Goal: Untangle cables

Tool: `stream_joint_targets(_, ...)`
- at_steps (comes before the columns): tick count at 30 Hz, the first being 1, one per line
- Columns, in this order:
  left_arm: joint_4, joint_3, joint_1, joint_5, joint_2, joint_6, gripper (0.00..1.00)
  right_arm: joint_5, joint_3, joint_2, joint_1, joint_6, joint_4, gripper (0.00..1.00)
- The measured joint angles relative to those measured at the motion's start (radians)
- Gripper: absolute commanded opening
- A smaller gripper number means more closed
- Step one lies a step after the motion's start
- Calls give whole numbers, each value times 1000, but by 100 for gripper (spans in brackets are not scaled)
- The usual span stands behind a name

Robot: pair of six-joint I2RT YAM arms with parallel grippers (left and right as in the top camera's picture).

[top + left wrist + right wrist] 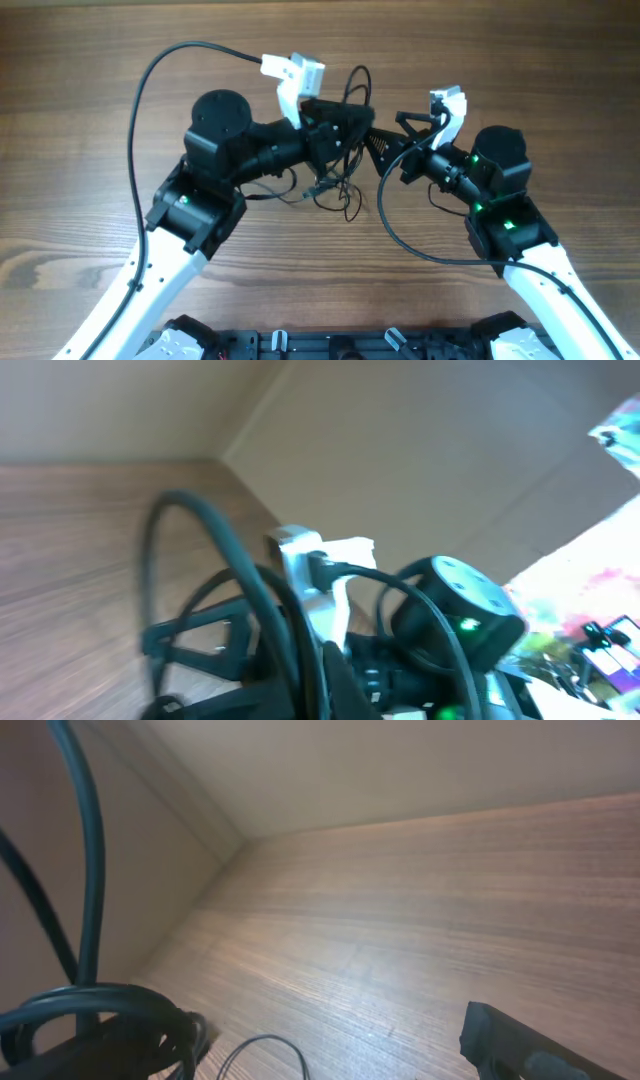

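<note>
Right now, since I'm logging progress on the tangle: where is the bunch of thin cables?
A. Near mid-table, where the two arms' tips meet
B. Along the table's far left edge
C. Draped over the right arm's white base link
A: the overhead view shows the cables in a loose bunch at the middle of the table, by the forward ends of the left arm and the right arm.

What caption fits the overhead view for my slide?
Left tool, shut, and right tool, open, meet at tangled thin black cables over a wooden table.
</note>
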Motion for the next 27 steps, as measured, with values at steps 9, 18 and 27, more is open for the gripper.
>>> stream_joint_targets(9,25,0,-59,0,0,-3,4,-38,0,27,0,0,76,92)
stream_joint_targets(18,31,0,-59,52,4,-3,4,164,5,27,3,15,-118,90)
stream_joint_targets(27,31,-2,0,92,2,-3,4,425,11,26,3,76,-338,91)
